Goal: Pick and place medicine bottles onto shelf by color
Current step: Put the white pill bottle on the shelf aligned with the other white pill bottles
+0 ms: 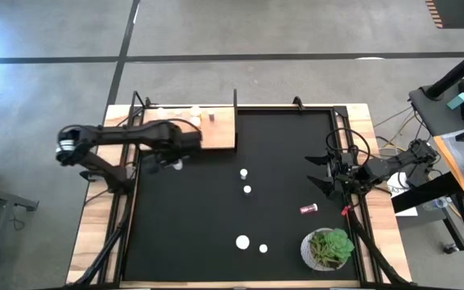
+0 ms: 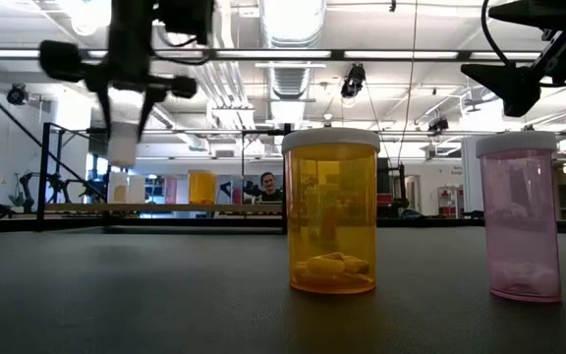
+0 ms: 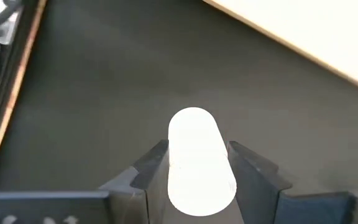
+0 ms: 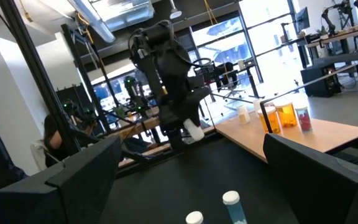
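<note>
My left gripper point(image 1: 176, 163) is shut on a white medicine bottle point(image 3: 194, 162), just off the near edge of the light-wood shelf point(image 1: 216, 133). In the low view the bottle point(image 2: 123, 138) hangs above the black mat. The shelf holds several bottles: white point(image 1: 180, 113), orange point(image 1: 196, 121) and dark red point(image 1: 213, 117). More bottles stand on the mat: two white-capped ones point(image 1: 245, 181) at the middle and two point(image 1: 242, 242) near the front. A pink one point(image 1: 308, 209) lies on its side. My right gripper point(image 1: 321, 171) is open and empty at the mat's right edge. My left gripper pinches the white bottle's two sides point(image 3: 174, 168) between its two fingers point(image 3: 247, 165). The fingers point down from above and lie along the bottle. The bottle hangs upright below them point(image 2: 123, 147), lifted clear of the mat.
A green plant in a white pot point(image 1: 329, 248) stands at the mat's front right. In the low view an orange bottle point(image 2: 332, 211) and a pink bottle point(image 2: 519, 216) stand close to the camera. The shelf's black posts point(image 1: 235, 101) rise at its corners. A person point(image 2: 266, 185) sits far behind the table.
</note>
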